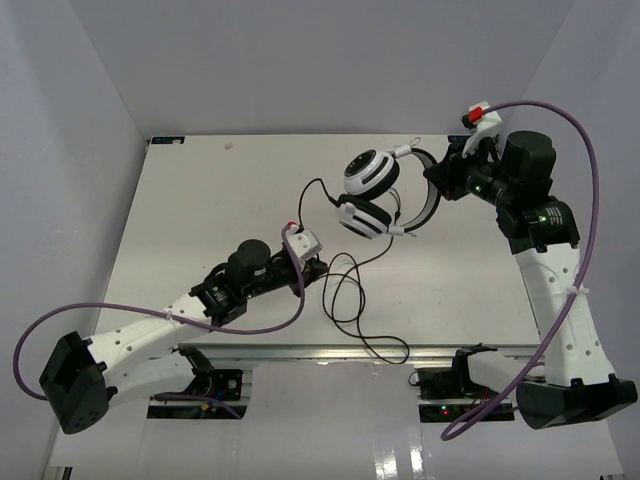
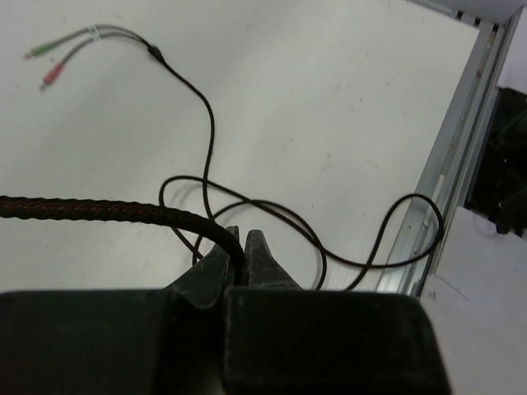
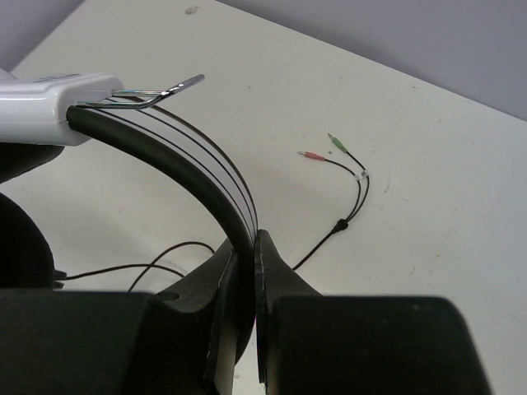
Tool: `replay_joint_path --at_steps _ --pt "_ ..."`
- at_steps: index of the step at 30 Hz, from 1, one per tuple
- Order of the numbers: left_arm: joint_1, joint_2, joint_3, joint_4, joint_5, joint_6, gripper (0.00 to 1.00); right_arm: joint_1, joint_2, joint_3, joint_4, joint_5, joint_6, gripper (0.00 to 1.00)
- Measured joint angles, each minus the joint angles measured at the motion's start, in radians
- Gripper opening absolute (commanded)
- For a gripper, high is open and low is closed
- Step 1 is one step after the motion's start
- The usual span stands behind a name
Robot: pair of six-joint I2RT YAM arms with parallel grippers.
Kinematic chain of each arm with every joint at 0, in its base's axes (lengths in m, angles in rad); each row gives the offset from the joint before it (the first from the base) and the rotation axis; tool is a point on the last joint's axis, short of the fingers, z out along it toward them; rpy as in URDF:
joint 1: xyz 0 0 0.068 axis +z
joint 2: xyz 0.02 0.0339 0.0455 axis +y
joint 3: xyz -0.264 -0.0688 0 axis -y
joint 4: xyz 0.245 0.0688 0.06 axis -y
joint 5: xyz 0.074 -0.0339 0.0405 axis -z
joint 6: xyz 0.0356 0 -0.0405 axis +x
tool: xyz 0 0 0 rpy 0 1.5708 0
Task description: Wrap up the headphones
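Observation:
The headphones (image 1: 372, 175) hang above the table at centre right, white ear cups one over the other. My right gripper (image 1: 435, 185) is shut on the black-and-white headband (image 3: 189, 156), the jaws (image 3: 254, 234) pinching its edge. My left gripper (image 1: 318, 265) is shut on the thick braided part of the cord (image 2: 99, 210), which passes between the fingertips (image 2: 244, 234). The thin black cord (image 1: 345, 300) lies in loose loops on the table in front of my left gripper (image 2: 206, 132). Its green and pink plugs (image 2: 45, 62) lie on the table, and also show in the right wrist view (image 3: 321, 148).
An aluminium rail (image 1: 330, 352) runs along the table's near edge, and one cord loop reaches it (image 2: 412, 214). White walls enclose the table on the left, back and right. Purple robot cables (image 1: 590, 200) arc beside each arm.

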Motion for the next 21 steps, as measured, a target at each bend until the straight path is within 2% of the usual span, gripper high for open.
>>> replay_joint_path --at_steps 5,12,17,21 --pt "0.0 0.08 0.159 -0.293 0.048 -0.027 0.0 0.07 0.012 -0.026 0.004 0.18 -0.073 0.08" --pt "0.0 0.064 0.39 -0.671 0.089 -0.061 0.0 0.115 0.02 -0.103 0.039 0.415 -0.162 0.08" --pt "0.0 0.068 0.536 -0.798 0.166 -0.114 0.0 0.159 0.068 -0.119 0.047 0.539 -0.217 0.08" --pt "-0.008 0.164 0.577 -0.846 0.257 -0.156 0.0 0.197 0.108 -0.118 0.055 0.605 -0.24 0.08"
